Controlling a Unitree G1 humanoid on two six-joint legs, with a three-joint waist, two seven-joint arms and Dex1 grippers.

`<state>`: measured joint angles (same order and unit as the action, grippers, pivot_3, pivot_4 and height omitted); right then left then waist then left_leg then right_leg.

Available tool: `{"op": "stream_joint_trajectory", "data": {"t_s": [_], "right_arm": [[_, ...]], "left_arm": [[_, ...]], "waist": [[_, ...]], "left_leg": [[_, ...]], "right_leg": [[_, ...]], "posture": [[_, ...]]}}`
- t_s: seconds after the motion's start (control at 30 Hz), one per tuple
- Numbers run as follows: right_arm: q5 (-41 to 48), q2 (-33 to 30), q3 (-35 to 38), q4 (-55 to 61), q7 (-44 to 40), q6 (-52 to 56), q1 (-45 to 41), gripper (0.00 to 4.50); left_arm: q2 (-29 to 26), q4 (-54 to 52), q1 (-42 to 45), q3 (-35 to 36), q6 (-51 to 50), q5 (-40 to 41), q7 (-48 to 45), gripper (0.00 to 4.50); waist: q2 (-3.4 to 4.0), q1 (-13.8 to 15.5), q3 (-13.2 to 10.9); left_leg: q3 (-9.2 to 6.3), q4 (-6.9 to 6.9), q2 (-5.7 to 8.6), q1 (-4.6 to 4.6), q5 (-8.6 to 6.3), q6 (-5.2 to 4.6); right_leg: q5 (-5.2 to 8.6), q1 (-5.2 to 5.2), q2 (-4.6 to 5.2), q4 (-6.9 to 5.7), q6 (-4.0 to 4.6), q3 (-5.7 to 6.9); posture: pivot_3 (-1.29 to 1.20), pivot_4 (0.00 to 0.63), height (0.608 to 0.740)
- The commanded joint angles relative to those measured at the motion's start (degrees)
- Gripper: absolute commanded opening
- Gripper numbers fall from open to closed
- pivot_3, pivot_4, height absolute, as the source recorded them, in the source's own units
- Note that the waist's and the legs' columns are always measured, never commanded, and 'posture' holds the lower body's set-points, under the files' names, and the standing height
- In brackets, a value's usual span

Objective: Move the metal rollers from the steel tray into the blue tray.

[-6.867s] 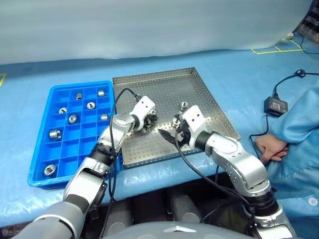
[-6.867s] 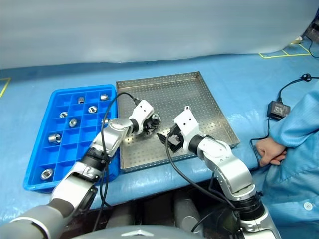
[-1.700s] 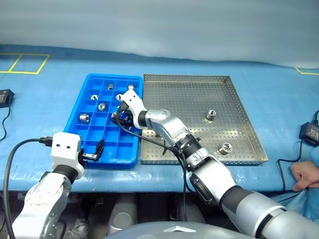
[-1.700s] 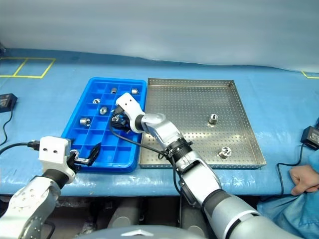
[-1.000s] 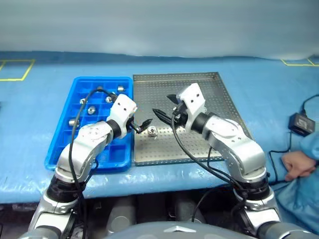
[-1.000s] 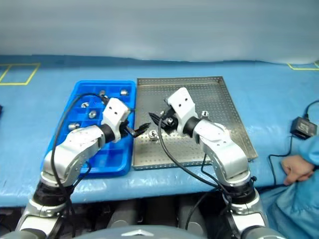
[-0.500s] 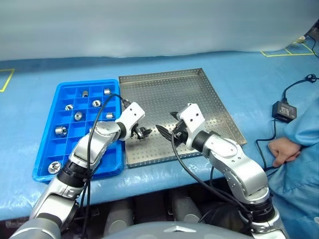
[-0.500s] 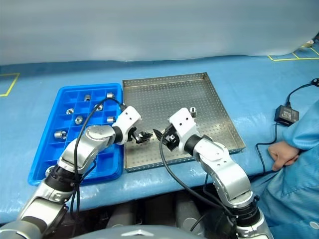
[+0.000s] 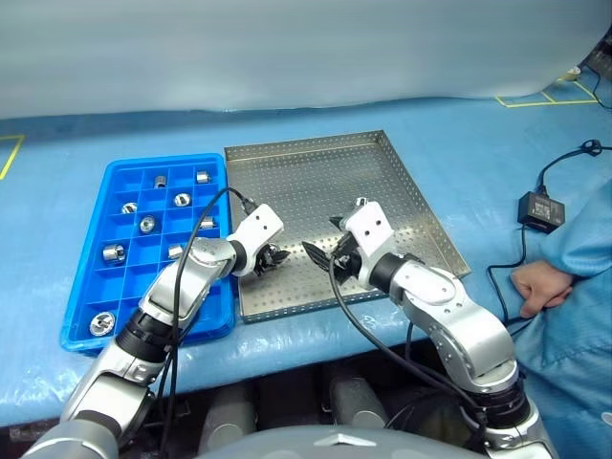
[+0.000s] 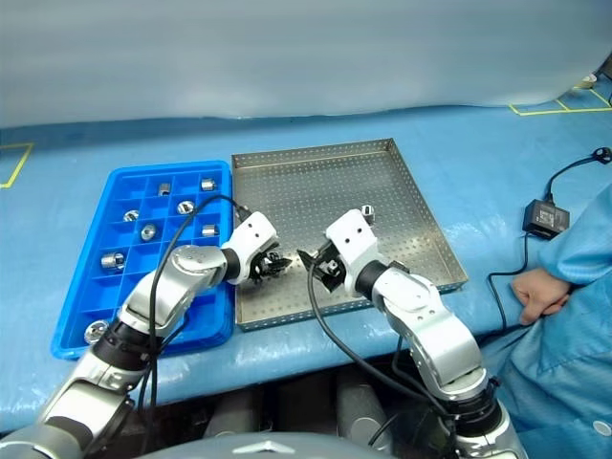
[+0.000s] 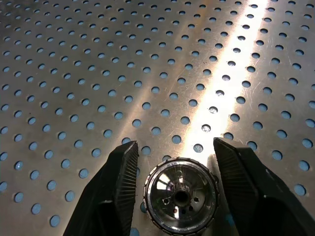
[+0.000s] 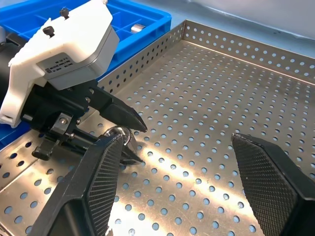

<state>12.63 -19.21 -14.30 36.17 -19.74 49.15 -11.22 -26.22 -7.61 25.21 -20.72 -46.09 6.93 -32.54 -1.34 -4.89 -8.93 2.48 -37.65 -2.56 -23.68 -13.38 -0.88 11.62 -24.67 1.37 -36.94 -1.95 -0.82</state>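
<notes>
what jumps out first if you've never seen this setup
Both grippers meet over the near part of the steel tray: the left gripper has its fingers either side of a metal roller, with small gaps, and the right gripper stands open beside it. To the left, the blue tray holds several rollers.

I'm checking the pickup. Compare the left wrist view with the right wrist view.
Left wrist view alone: the roller's hollow end face, small gaps between it and both fingers. Right wrist view alone: the blue tray with a roller, the left claw's white housing, the open right claw. Both: the steel tray, the left claw straddling the roller.
</notes>
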Motion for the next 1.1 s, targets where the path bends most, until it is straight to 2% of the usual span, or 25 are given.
{"op": "stream_joint_trajectory", "data": {"t_s": [0.03, 0.27, 0.37, 0.5, 0.77, 0.97, 1.1], "right_arm": [[-0.70, -1.19, -0.79, 0.38, -0.63, -0.95, -0.29, 3.72], [-2.59, -2.66, -2.24, -0.32, -0.95, -1.65, -0.84, 3.72], [-2.16, -2.96, -2.52, -0.97, -1.99, -1.77, -0.94, 3.72], [1.91, -3.58, -2.33, -2.63, -7.36, -1.65, -0.31, 3.72], [12.95, -1.20, 0.09, -3.60, -17.96, -6.41, -0.56, 3.72], [11.89, -0.30, -2.19, -7.71, -18.31, -7.90, -3.70, 3.72], [11.87, -0.47, -3.07, -8.82, -18.59, -8.41, -4.58, 3.72]], "left_arm": [[0.16, -0.01, -0.15, 1.58, -0.08, 0.11, -0.44, 1.64], [0.11, -1.25, -0.02, 4.07, 0.15, 1.29, -0.40, 1.64], [1.12, -3.67, -0.23, 7.41, 0.15, 3.98, -0.75, 1.64], [0.50, -9.71, -1.68, 12.45, -1.29, 6.57, -0.11, 1.64], [-3.29, -26.31, -12.48, 23.43, -9.27, 5.99, 7.39, 1.64], [1.14, -33.24, -22.32, 34.84, -15.69, 3.68, 17.32, 1.64], [3.36, -33.74, -25.31, 36.96, -16.93, 2.70, 20.59, 1.64]], "waist": [[0.00, 0.01, 0.00], [0.00, 0.00, 0.00], [0.00, 0.04, 0.00], [-0.01, 0.16, 0.00], [-0.02, 0.87, -0.01], [-0.08, 3.02, -0.02], [-0.17, 5.17, -0.02]], "left_leg": [[0.00, 0.00, 0.00, 0.00, 0.00, 0.00], [0.02, 0.00, 0.00, -0.02, 0.00, 0.00], [0.02, -0.02, 0.00, -0.02, 0.00, 0.00], [0.02, -0.04, 0.01, -0.05, -0.01, -0.02], [-0.03, -0.02, -0.03, -0.01, -0.02, -0.03], [-0.03, -0.14, -0.03, 0.01, -0.02, -0.03], [-0.09, -0.20, 0.00, -0.02, -0.02, -0.03]], "right_leg": [[0.00, 0.00, 0.00, 0.00, 0.00, 0.00], [-0.01, -0.01, 0.00, 0.01, -0.01, -0.02], [-0.01, -0.01, 0.00, 0.00, -0.02, -0.02], [-0.03, -0.01, 0.01, 0.01, -0.05, -0.02], [-0.19, 0.02, -0.02, 0.01, -0.33, 0.02], [-0.06, 0.09, 0.03, 0.02, -0.09, 0.03], [-0.04, 0.12, 0.04, 0.01, -0.05, 0.10]], "posture": [[-0.15, 0.150, 0.740], [-0.15, 0.150, 0.740], [-0.14, 0.150, 0.740], [-0.13, 0.150, 0.740], [0.00, 0.150, 0.740], [0.09, 0.150, 0.740], [0.11, 0.150, 0.740]]}}
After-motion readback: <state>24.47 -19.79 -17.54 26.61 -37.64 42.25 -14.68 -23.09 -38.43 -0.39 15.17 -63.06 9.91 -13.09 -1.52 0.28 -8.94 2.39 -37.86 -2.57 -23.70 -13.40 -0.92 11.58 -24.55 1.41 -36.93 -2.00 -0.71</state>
